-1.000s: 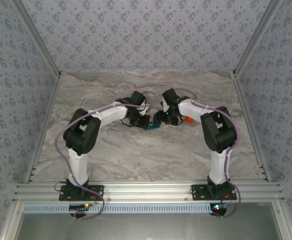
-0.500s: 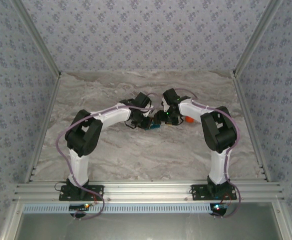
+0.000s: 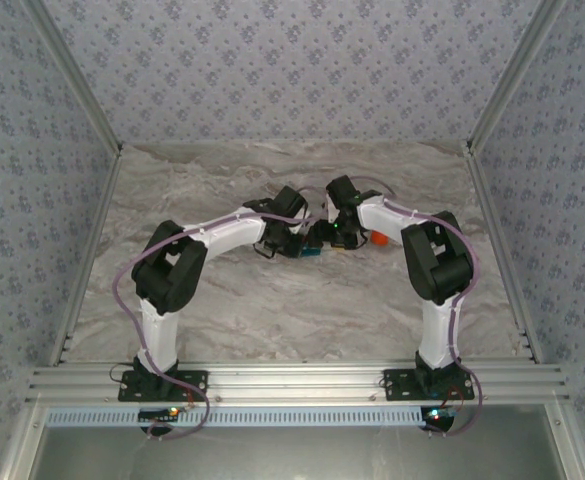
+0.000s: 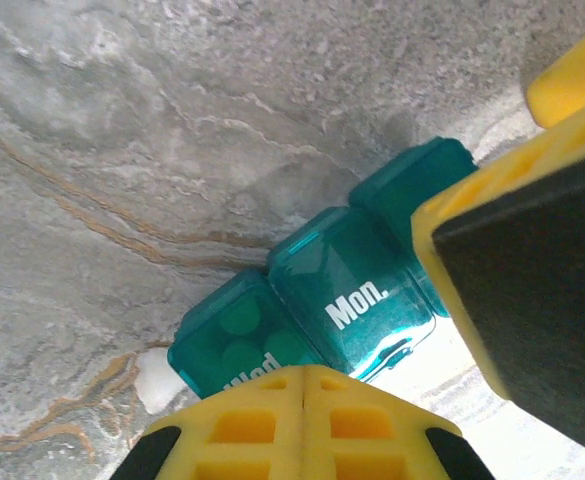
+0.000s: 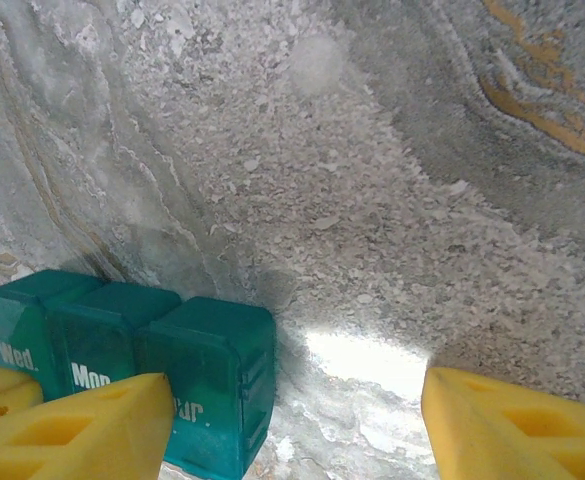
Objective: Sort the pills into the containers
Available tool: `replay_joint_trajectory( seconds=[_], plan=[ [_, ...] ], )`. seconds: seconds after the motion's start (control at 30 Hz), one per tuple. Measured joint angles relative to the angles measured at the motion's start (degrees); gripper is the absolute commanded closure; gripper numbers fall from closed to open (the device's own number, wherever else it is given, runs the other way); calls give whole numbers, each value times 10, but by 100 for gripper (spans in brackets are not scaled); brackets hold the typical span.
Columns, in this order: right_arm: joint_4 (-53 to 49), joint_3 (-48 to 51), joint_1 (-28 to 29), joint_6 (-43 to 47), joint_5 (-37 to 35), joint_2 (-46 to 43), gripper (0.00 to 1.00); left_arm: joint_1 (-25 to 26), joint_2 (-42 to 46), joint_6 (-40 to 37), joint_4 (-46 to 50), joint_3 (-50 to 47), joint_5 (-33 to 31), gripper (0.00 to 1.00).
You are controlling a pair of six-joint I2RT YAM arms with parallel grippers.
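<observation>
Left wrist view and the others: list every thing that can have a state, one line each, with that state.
pill box: Wed and Mon lids shut, round shapes showing through the Wed lid.
left claw: shut, tips over the Wed compartment.
right claw: open, gripping nothing; the box's end sits by one finger.
orange bottle: mostly hidden; whether it is capped cannot be told.

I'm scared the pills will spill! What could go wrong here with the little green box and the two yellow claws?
The shut left gripper sits right at the teal pill organizer, by the Wed lid, so a push might slide the box. The open right gripper crowds the same box, so the two could bump. A small white bit, maybe a pill, lies beside the box and could get knocked away.
</observation>
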State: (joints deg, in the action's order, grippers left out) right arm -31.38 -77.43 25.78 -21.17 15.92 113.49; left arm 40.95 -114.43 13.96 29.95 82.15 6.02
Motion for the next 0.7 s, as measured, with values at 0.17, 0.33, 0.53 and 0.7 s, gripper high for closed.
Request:
replay_joint_trajectory(
  seconds=[0.17, 0.33, 0.53, 0.7],
  plan=[
    [-10, -13, 0, 0, 0, 7, 30, -3, 12, 1, -4, 3, -26, 95],
    [-26, -40, -3, 0, 0, 15, 30, -11, 71, 7, -29, 3, -59, 89],
    [-55, -87, -12, 0, 0, 6, 29, -36, 183, 18, -89, -19, -102, 77],
    [-69, -102, -22, 0, 0, -51, 27, -66, 277, 21, -131, -87, -136, 62]
  ],
)
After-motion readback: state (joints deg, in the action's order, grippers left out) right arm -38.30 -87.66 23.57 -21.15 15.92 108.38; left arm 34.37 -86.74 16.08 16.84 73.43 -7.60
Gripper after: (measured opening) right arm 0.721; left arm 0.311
